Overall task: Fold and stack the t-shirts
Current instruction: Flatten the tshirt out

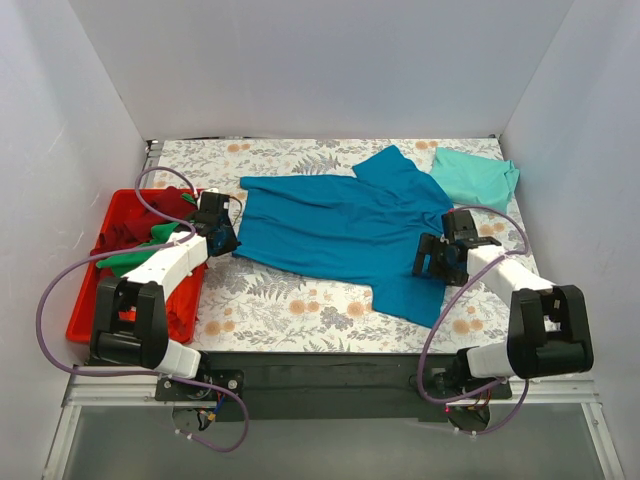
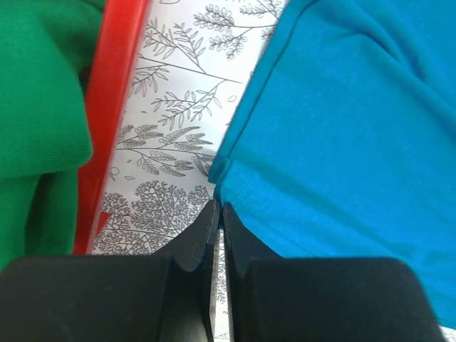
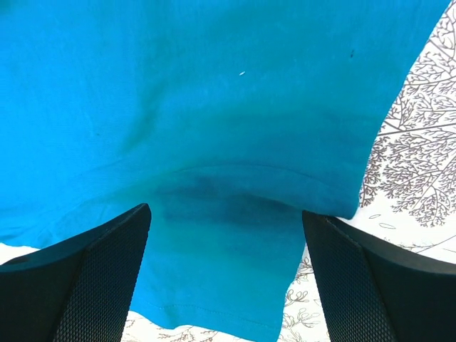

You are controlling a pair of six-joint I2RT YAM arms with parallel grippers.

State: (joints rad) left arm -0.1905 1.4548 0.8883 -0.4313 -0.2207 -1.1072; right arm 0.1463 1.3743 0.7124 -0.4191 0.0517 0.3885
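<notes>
A deep blue t-shirt [image 1: 340, 230] lies spread flat across the middle of the floral tablecloth. My left gripper [image 1: 222, 240] is at its near left corner, jaws shut with the hem corner pinched at the tips [image 2: 217, 206]; the shirt [image 2: 342, 128] fills the right of that view. My right gripper [image 1: 440, 255] hovers open over the shirt's right side, its fingers either side of a fold of blue cloth [image 3: 214, 107], gripping nothing [image 3: 226, 210]. A pale mint t-shirt [image 1: 475, 175] lies at the far right. A bright green shirt [image 1: 140, 255] and a dark red one [image 1: 165, 205] lie in the red tray.
The red plastic tray [image 1: 85, 300] stands at the left edge, its rim [image 2: 107, 128] close beside my left gripper. White walls enclose the table on three sides. A strip of floral tablecloth [image 1: 290, 300] shows in front of the blue shirt.
</notes>
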